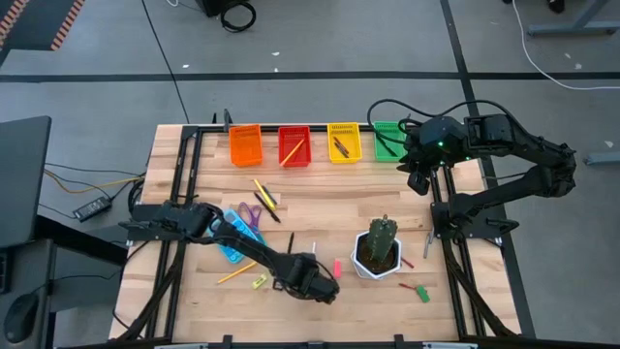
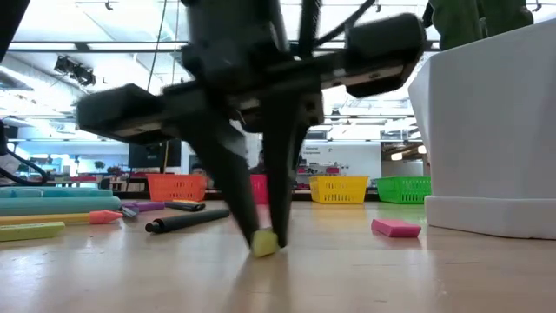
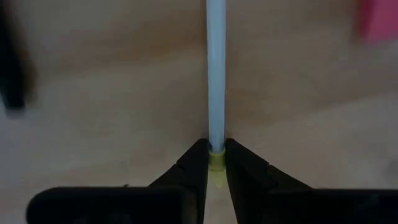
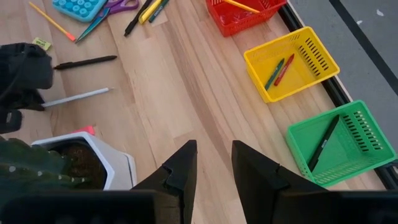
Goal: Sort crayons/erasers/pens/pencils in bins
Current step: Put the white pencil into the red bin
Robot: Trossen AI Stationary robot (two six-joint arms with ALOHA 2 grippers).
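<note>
The white cactus pot (image 1: 378,260) serves as landmark on the wooden table (image 1: 320,194). The left gripper (image 2: 265,235) stands down on the boards beside the pot, on its side toward the left arm's base, with its fingers pinched on the yellow-tipped end of a pale pencil (image 3: 216,74) that lies flat and runs straight away from the fingertips. A pink eraser (image 2: 396,228) lies between that gripper and the pot, close to the pot's foot, leaving only a narrow lane there. A black pen (image 2: 187,219) lies on the boards beyond the gripper. Farther from the pot on that same side sit a blue calculator (image 1: 237,237) and purple-handled scissors (image 1: 250,211). The four bins line the table's far edge: orange bin (image 1: 245,144), red bin (image 1: 294,144), yellow bin (image 1: 344,142), green bin (image 1: 389,139). The right gripper (image 4: 213,163) hovers beyond the pot near the green bin, fingers apart and empty, with bare boards beneath it. Grey floor surrounds the table.
</note>
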